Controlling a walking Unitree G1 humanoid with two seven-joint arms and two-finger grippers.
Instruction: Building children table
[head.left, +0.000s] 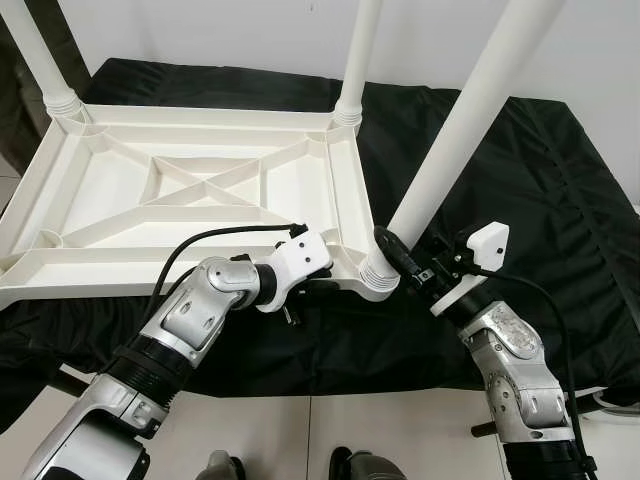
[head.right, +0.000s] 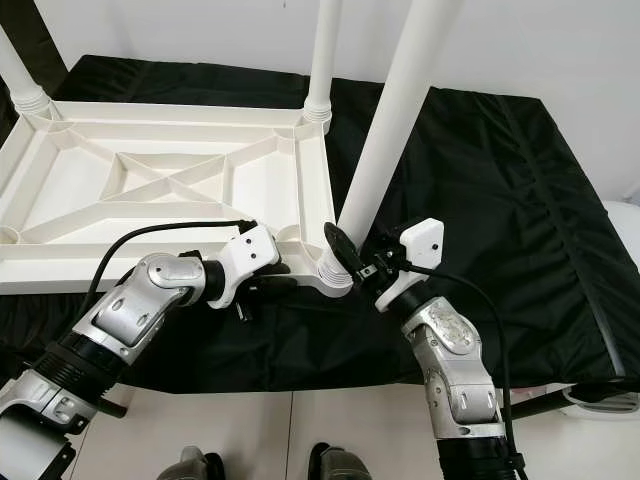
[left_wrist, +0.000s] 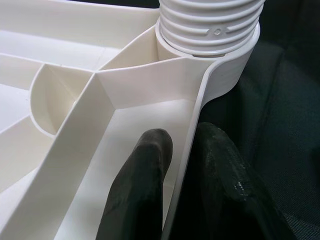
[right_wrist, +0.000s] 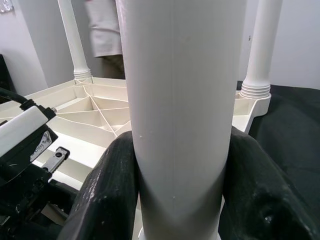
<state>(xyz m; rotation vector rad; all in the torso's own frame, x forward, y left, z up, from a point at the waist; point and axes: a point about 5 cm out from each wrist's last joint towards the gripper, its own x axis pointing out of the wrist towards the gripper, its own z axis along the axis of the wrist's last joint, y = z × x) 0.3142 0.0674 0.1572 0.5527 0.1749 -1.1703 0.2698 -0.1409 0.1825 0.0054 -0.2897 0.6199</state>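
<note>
Right gripper (head.right: 345, 255) clamping near table leg (head.left: 465, 125) low, beside threaded socket. Left gripper (left_wrist: 182, 165) pinching upturned tabletop (head.left: 190, 190) rim, steadying it on black cloth (head.right: 500, 200). Plastic likely light, stiff, slippery; gripping low seems best.

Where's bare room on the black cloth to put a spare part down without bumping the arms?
The black cloth lies bare right of the near white plastic leg, out to its right edge. Crowded: the near corner of the upturned white plastic tabletop, where the left end effector pinches the rim and the right end effector clamps that leg.
</note>
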